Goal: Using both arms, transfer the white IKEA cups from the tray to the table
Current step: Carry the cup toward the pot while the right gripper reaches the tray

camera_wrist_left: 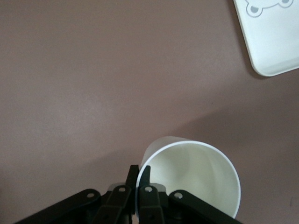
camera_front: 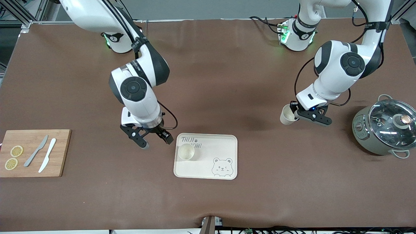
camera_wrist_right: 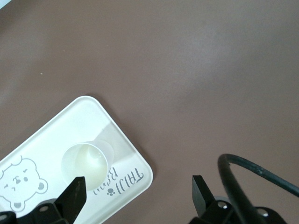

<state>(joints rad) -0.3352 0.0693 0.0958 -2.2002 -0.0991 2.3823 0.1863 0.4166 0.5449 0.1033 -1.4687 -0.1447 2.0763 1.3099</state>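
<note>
- While one cup (camera_front: 186, 152) stands upright on the tray (camera_front: 224, 146), at the corner toward the right arm's end and beside the printed lettering, the tray itself lies nearest the front camera of the things at mid-table, its bear drawing at the corner nearest that camera.
- Toward the right arm's end of the table, a wooden board (camera_front: 61, 152) carries two lemon slices (camera_front: 16, 151), a grey knife (camera_front: 35, 150) and a white knife (camera_front: 47, 159).
- Just beside the tray's corner, the right hand (camera_front: 155, 140) hangs high over the table with its fingers spread wide and nothing between them; it touches neither the cup nor the tray.
- Farther from the front camera than the tray, and toward the left arm's end, the left hand (camera_front: 295, 114) is clamped tight on the rim of the second cup (camera_front: 287, 115), one finger inside the wall and one outside; that cup is tilted, up off the table (camera_front: 227, 81), over bare brown surface.
- At the left arm's end stands a grey-green pot (camera_front: 370, 136) with a glass lid (camera_front: 391, 118), well apart from the held cup.
</note>
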